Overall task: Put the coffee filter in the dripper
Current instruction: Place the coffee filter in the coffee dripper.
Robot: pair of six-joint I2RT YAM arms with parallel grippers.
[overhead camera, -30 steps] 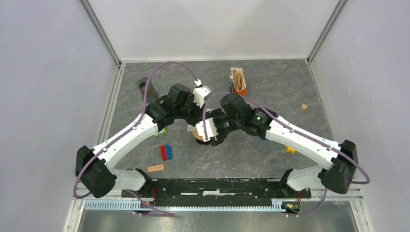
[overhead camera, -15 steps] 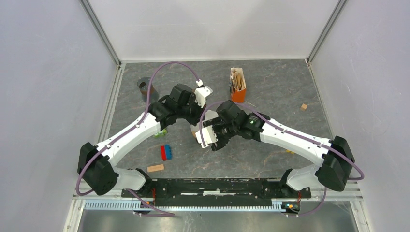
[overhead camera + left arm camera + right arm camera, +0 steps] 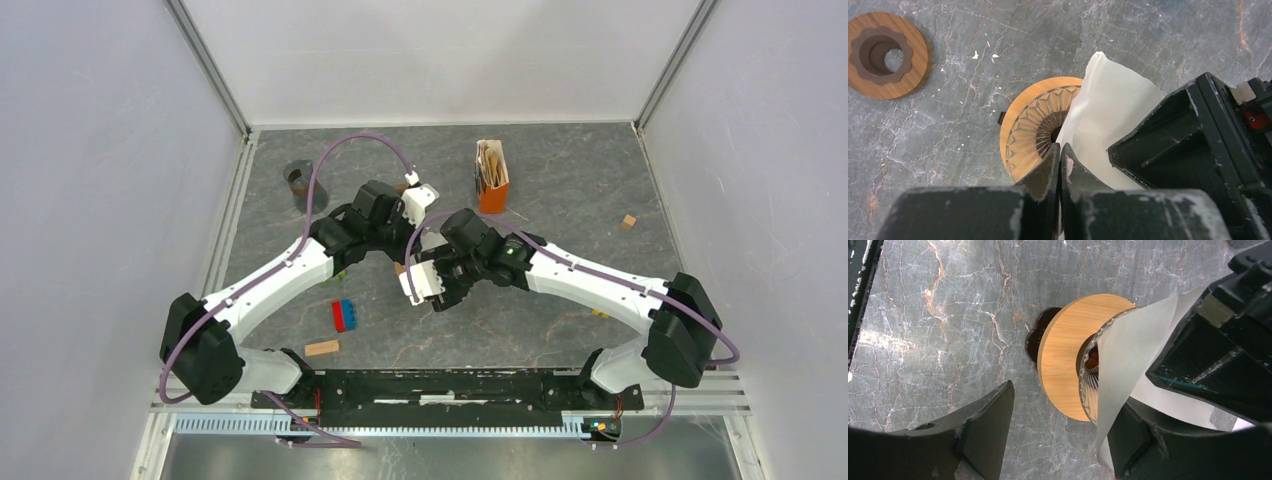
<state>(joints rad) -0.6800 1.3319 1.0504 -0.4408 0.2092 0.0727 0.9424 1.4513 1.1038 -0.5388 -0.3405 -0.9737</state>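
The dripper [image 3: 1035, 127], a ribbed glass cone in a wooden ring, stands on the table. It also shows in the right wrist view, where the dripper [image 3: 1070, 357] appears from above, at a slant. The white coffee filter [image 3: 1108, 107] lies over the right half of the cone's mouth. My left gripper [image 3: 1060, 155] is shut on its near edge. My right gripper [image 3: 1058, 435] is open. Its fingers stand either side of the dripper, and the filter [image 3: 1130, 360] rests against the right finger [image 3: 1138, 440]. In the top view both grippers crowd over the dripper [image 3: 401, 268], hiding most of it.
A second wooden ring with a dark core [image 3: 888, 55] sits at the back left. An orange box of filters [image 3: 491, 172] stands behind. A red and blue block [image 3: 344, 314], a wooden block [image 3: 321, 348], a yellow block [image 3: 598, 311] and a small cube [image 3: 628, 221] lie around.
My right arm has swung left and now covers the dripper from above, its jaws a little narrower. The left arm has shifted slightly, still pinching the filter.
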